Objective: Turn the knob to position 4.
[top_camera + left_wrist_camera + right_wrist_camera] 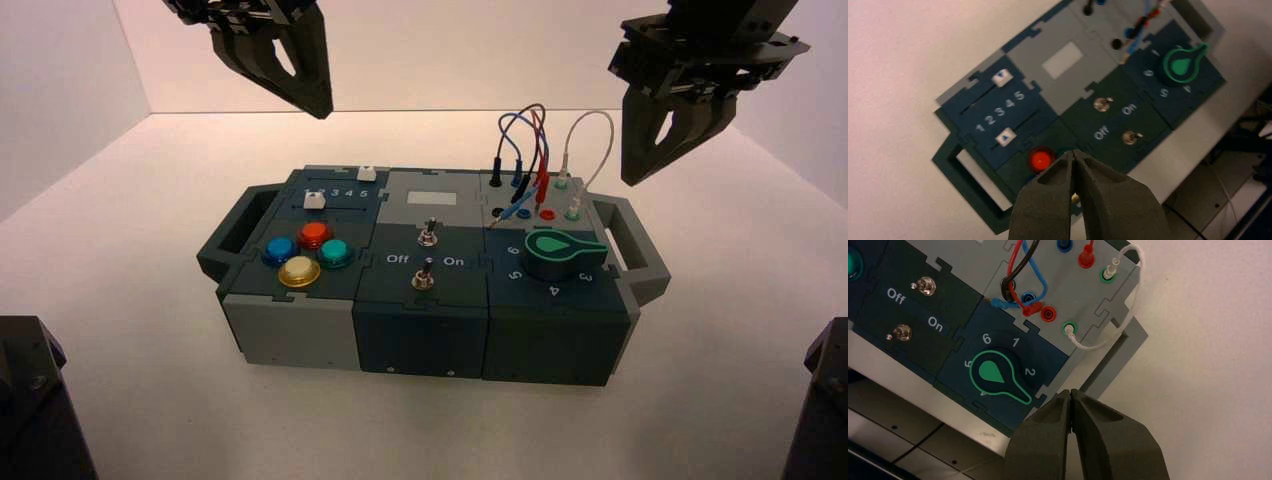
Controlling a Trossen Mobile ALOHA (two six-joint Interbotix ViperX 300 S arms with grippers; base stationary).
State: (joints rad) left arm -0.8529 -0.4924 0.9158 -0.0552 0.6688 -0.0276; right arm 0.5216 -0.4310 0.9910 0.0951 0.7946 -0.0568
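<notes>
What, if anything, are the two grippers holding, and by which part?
Nothing is held: the left gripper is shut above the button side, and the right gripper is shut beyond the knob, both without anything between their fingertips.

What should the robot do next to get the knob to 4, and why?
Probably open the right end effector and ease it toward the knob. Its tip points to the box's right, not at the 4, and that end effector hovers shut near the right handle. The left end effector hovers at the left.
</notes>
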